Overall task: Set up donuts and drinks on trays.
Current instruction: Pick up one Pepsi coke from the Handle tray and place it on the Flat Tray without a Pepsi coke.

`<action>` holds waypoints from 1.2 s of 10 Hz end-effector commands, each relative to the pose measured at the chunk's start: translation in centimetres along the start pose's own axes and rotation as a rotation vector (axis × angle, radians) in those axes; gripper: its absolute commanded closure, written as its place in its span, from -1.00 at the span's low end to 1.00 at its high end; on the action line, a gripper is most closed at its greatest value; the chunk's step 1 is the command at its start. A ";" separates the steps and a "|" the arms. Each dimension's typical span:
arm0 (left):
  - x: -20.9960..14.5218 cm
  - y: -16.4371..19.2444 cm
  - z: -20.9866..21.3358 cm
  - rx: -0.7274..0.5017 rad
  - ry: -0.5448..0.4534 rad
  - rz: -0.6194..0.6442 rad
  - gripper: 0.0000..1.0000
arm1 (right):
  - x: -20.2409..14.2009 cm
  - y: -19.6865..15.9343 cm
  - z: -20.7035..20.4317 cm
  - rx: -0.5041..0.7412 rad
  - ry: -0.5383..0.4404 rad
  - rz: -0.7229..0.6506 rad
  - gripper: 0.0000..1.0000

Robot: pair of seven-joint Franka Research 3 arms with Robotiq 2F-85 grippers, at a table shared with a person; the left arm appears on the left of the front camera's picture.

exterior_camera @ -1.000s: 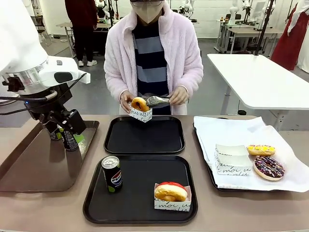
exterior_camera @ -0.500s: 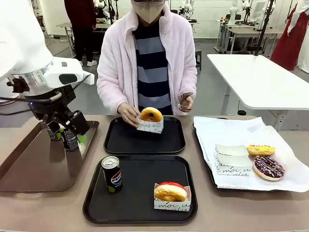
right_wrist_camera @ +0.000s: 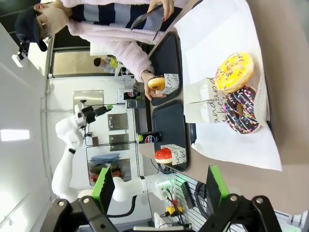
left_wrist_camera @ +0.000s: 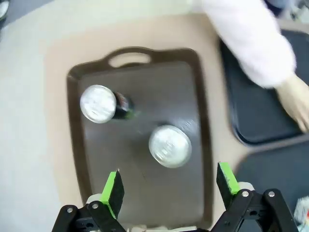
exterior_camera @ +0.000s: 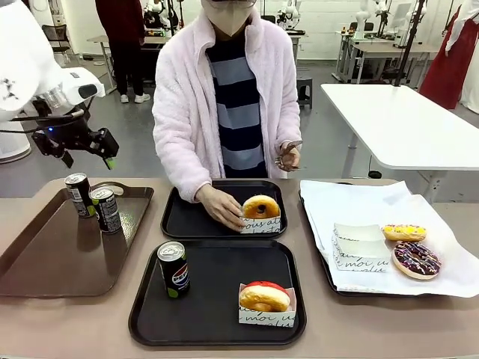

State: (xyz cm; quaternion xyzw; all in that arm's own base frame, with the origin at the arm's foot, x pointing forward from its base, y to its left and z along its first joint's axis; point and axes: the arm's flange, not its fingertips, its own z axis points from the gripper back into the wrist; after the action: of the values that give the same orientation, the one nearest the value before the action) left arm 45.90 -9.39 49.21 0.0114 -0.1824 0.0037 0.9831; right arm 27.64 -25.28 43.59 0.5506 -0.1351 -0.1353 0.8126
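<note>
The surface (exterior_camera: 45, 340) carried the brown tray (exterior_camera: 45, 262), my landmark; close on its right lay two black trays, the near tray (exterior_camera: 224, 329) beside its front half, the far tray (exterior_camera: 187, 221) beside its back half; the paper-lined tray (exterior_camera: 330, 289) sat beyond those, well apart from it. Two upright cans stood at the brown tray's far end, the back can (exterior_camera: 77, 194) and the front can (exterior_camera: 105, 209) just beside each other; a third can (exterior_camera: 174, 269) stood on the near tray with a red-topped donut (exterior_camera: 263, 298); the person's hand (exterior_camera: 221, 206) held a golden donut (exterior_camera: 260, 207) on the far tray, which had no drink. I judged the far tray needed a can next; both brown-tray cans lay below my left gripper (left_wrist_camera: 170, 186), long axes vertical, tops toward me, the front can closest to my midline; my left arm was far nearer than my right. That gripper hung high over the brown tray's far end, pointing down, jaws spread wide, empty; my right gripper (right_wrist_camera: 159, 186), beyond the paper-lined tray from the brown tray, gaped empty too.
</note>
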 end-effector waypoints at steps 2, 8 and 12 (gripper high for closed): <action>3.2 -1.9 -2.9 0.128 0.116 0.100 -1.00 | 0.1 0.0 0.0 0.021 -0.007 0.011 -1.00; 1.9 -1.0 -3.8 0.101 0.133 0.094 -1.00 | 0.1 0.0 0.0 0.021 -0.007 0.011 -1.00; 1.9 -1.0 -3.6 0.093 0.155 0.098 -1.00 | 0.1 0.0 0.0 0.021 -0.007 0.011 -1.00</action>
State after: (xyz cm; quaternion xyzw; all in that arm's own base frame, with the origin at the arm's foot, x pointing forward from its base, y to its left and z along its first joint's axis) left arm 48.95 -10.30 46.52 0.0474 -0.1065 0.0608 0.9913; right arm 27.65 -25.27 43.58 0.5506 -0.1350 -0.1351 0.8126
